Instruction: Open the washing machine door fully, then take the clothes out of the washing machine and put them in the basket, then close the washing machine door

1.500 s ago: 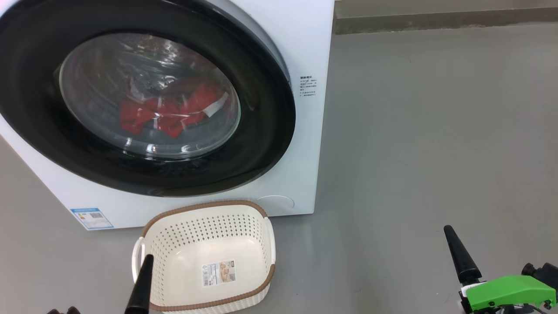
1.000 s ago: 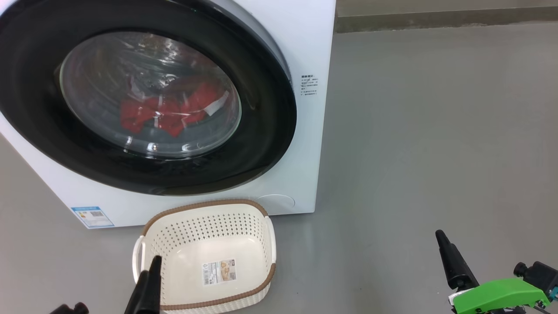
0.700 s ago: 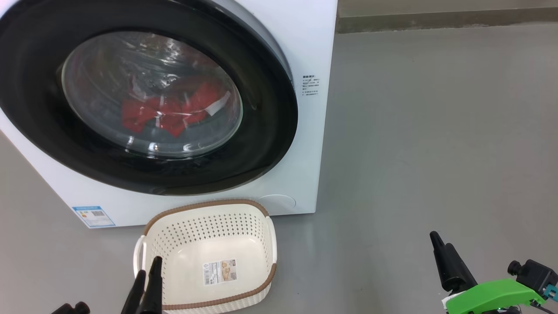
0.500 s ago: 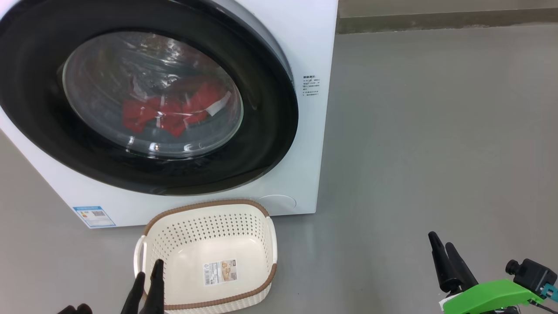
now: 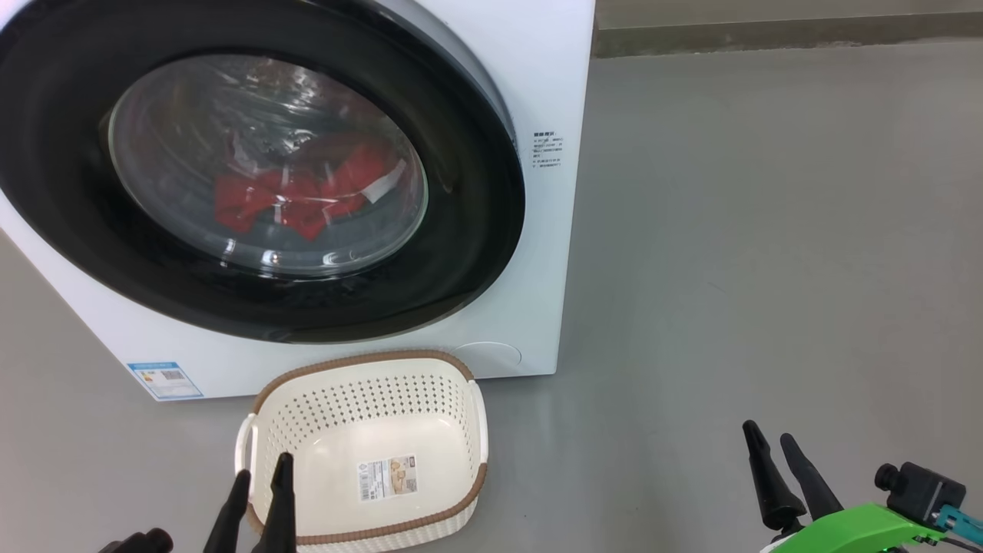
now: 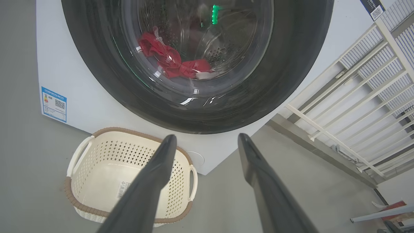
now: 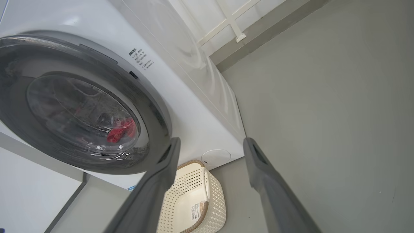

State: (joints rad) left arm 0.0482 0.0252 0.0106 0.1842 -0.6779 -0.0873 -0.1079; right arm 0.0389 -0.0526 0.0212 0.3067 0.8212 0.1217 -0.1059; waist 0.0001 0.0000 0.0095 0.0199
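The white washing machine [image 5: 537, 69] stands at the upper left with its door [image 5: 476, 230] shut, a wide black rim around a glass bowl. Through the glass I see the red clothes [image 5: 296, 201] lying in the drum; they also show in the left wrist view [image 6: 174, 63]. On the floor just in front stands the cream basket [image 5: 369, 449], holding nothing. My left gripper [image 5: 263, 470] is open over the basket's near left rim. Low at the right, over bare floor, my right gripper [image 5: 769, 439] is open, well apart from the machine.
Grey floor [image 5: 768, 230] spreads to the right of the machine, bounded by a low kerb [image 5: 768, 34] at the back. A white railing [image 6: 362, 81] stands beyond the machine's side. A blue label [image 5: 165, 380] sits on the machine's lower left front.
My right gripper has slid left and turned, so both its fingers now show. The left gripper has also turned, showing two fingers instead of one. Machine, door and basket are as before.
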